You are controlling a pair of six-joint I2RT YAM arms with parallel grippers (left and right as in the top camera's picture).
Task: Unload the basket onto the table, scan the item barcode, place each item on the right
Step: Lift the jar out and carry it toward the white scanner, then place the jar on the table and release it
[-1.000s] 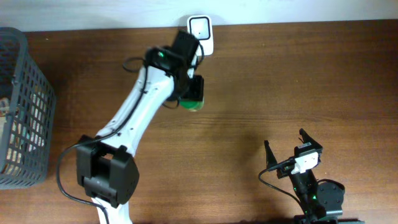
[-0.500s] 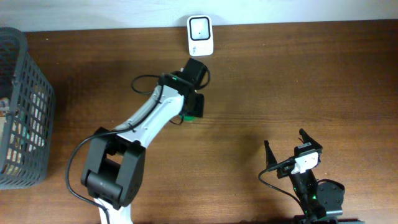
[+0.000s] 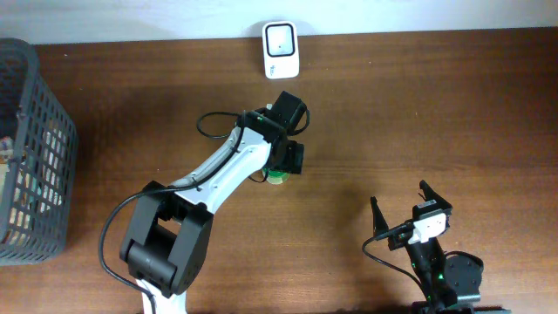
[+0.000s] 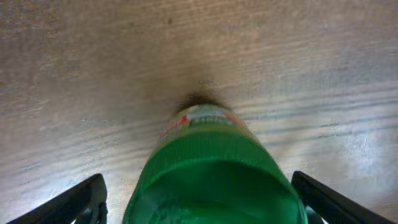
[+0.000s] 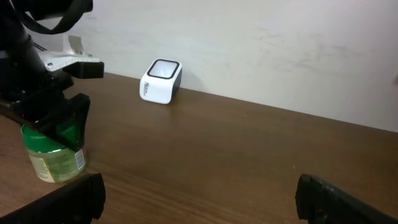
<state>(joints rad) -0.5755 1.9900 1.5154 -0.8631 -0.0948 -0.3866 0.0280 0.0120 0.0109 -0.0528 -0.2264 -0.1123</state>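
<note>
**Green-lidded jar, upright on table**

Jar point(image 5: 55, 155): green lid, pale printed label. It stands between the left gripper point(image 3: 286, 161) jaws, which are spread and not pinching it. Overhead shows only a green sliver; right wrist shows the label. Right gripper point(image 3: 410, 208): jaws spread, empty. White scanner point(image 3: 281, 50) well apart. Brown wood table point(image 3: 453, 105), white wall point(image 5: 280, 43).

Left tool point(image 3: 284, 162) and green jar point(image 5: 55, 158) away from scanner point(image 3: 281, 50), jar now on the table point(image 3: 418, 113), fingers point(image 4: 74, 202) off it.

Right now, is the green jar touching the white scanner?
No, bare table separates the green jar from the white scanner.
</note>
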